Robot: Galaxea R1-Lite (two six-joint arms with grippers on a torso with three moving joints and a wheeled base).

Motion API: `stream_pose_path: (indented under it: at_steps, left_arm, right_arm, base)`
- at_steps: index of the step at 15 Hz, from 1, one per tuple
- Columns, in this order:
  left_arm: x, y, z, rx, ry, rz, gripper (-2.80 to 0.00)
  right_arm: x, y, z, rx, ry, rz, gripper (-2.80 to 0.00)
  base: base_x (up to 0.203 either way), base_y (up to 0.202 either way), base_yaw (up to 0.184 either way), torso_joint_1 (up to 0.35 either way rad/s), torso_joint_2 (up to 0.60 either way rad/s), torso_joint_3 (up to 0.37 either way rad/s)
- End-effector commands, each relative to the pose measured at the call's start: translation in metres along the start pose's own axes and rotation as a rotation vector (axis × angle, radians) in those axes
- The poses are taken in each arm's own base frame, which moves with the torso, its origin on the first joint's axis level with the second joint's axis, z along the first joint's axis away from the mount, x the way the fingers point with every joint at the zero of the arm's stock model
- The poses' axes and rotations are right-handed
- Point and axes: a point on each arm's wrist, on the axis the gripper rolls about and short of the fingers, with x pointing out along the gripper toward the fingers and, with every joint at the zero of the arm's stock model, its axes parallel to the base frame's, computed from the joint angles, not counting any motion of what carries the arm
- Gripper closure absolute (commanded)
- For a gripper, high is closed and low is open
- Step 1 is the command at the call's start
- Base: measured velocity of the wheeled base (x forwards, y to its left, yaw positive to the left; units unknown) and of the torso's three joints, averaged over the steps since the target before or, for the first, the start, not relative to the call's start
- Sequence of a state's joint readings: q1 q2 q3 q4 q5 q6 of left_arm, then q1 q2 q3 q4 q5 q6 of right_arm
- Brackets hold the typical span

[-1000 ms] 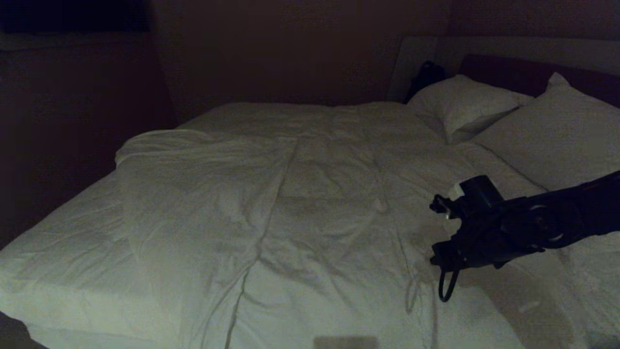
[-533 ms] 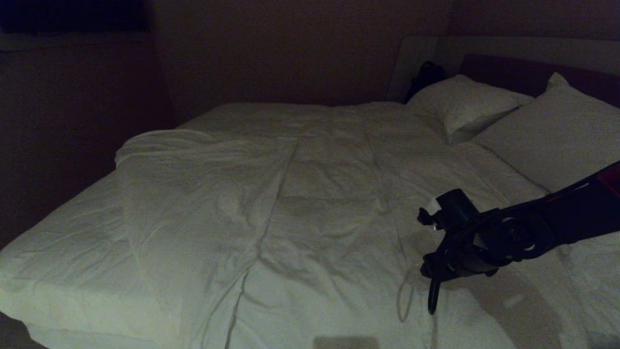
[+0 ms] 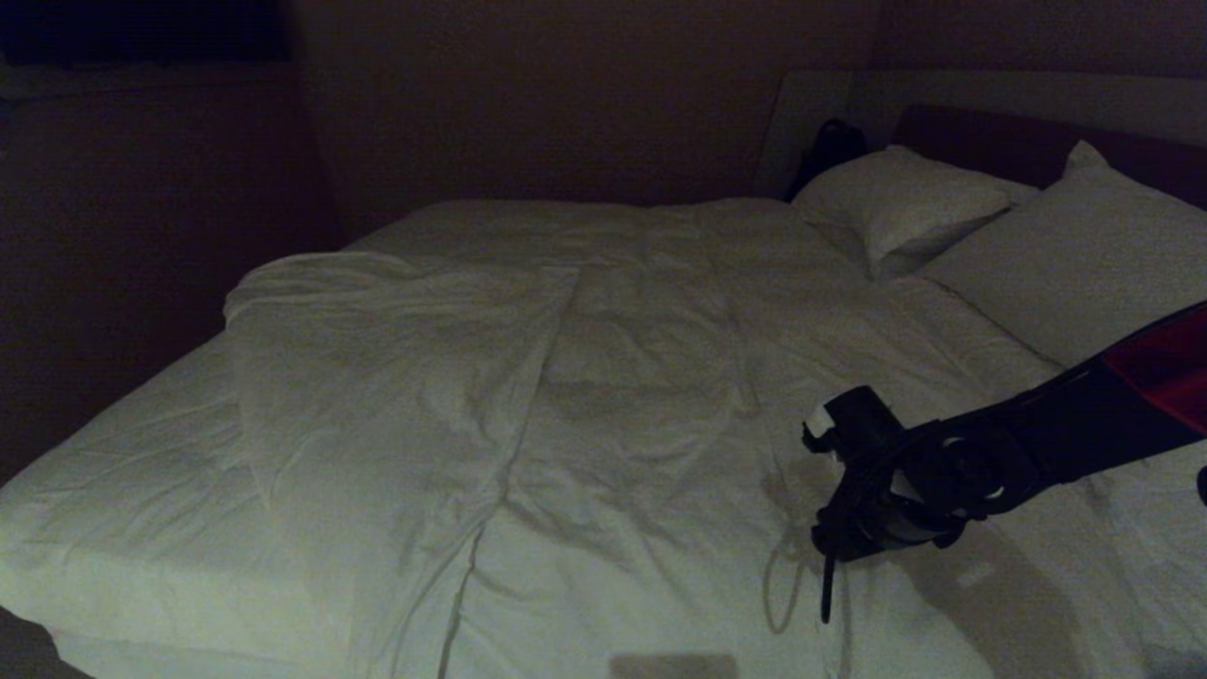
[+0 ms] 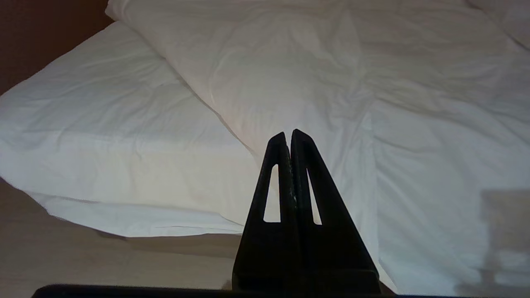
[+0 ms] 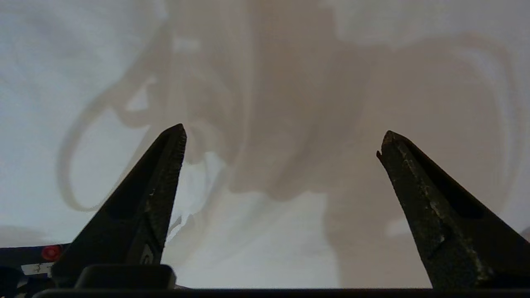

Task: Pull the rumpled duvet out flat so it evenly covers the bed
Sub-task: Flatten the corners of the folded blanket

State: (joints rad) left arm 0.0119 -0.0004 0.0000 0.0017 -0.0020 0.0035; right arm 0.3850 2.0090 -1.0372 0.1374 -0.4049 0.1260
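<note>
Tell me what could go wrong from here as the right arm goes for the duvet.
The right gripper has its fingers wide open above smooth duvet, with no fold between them, so closing may catch nothing. A cable loop hangs below the wrist and could snag the fabric. The bared sheet lies on the far left, a long pull from here.

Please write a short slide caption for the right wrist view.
Open right gripper poised above the white duvet, nothing between its fingers; its shadow falls on the fabric.
</note>
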Motion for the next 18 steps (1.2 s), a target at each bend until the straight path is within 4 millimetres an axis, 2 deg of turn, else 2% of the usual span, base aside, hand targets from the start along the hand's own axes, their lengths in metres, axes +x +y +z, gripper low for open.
stream_pose_path:
  at_steps: [1, 4, 7, 9, 15, 16, 18]
  left_arm:
    - [0.000, 0.000, 0.000, 0.000, 0.000, 0.001, 0.00]
    - [0.000, 0.000, 0.000, 0.000, 0.000, -0.001, 0.00]
    - [0.000, 0.000, 0.000, 0.000, -0.001, -0.001, 0.00]
    - [0.000, 0.000, 0.000, 0.000, 0.000, -0.001, 0.00]
    - [0.000, 0.000, 0.000, 0.000, 0.000, 0.000, 0.00]
    - [0.000, 0.000, 0.000, 0.000, 0.000, -0.001, 0.00]
    - [0.000, 0.000, 0.000, 0.000, 0.000, -0.001, 0.00]
  right_arm:
    - [0.006, 0.004, -0.001, -0.006, 0.015, -0.006, -2.80]
    - [0.019, 0.010, -0.001, 0.005, 0.043, -0.007, -2.80]
    - [0.007, 0.005, 0.003, 0.021, 0.009, 0.005, -2.80]
    - [0.025, 0.012, -0.001, 0.003, 0.059, 0.018, -2.80]
    - [0.038, 0.015, -0.004, -0.002, 0.097, 0.035, -2.80]
    - [0.038, 0.015, -0.004, -0.003, 0.100, 0.034, 0.00]
    - [0.036, 0.014, -0.003, 0.001, 0.092, 0.037, 0.00]
  base:
    - [0.000, 0.000, 0.000, 0.000, 0.00, 0.000]
    - [0.000, 0.000, 0.000, 0.000, 0.00, 0.000]
    - [0.000, 0.000, 0.000, 0.000, 0.00, 0.000]
    - [0.000, 0.000, 0.000, 0.000, 0.00, 0.000]
    - [0.000, 0.000, 0.000, 0.000, 0.00, 0.000]
    - [0.000, 0.000, 0.000, 0.000, 0.00, 0.000]
    - [0.000, 0.000, 0.000, 0.000, 0.00, 0.000]
